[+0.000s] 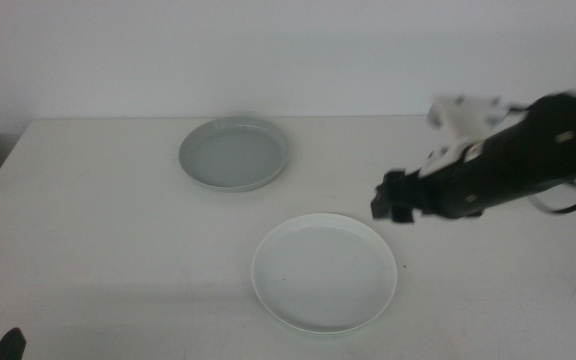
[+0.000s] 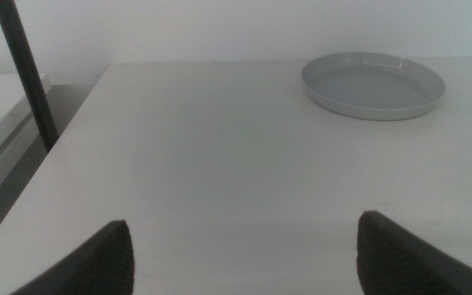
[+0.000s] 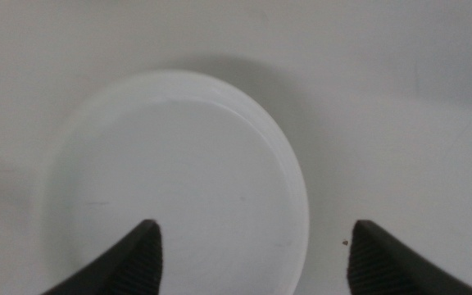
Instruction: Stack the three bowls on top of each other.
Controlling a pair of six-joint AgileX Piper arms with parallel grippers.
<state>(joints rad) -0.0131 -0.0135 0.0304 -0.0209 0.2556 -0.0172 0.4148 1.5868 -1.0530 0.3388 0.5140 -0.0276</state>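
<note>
White worktop [image 1: 98,230] w/ white wall behind. Grey bowl [image 1: 233,153] sits upright toward the back, centre; white bowl [image 1: 324,272] upright nearer the front, well apart from it. Both round, so no long axis. Right pincer [image 1: 393,200] hovers above white bowl's right rim, jaws wide, empty. Left pincer [image 2: 244,254] low at front-left, also wide, empty.

A white table [image 1: 98,230] carries a grey bowl [image 1: 234,153] and a white bowl [image 1: 324,271], apart.

Two bowls sit on the table [image 1: 88,230]: one grey bowl [image 1: 234,153] and one white bowl [image 1: 324,271].
</note>
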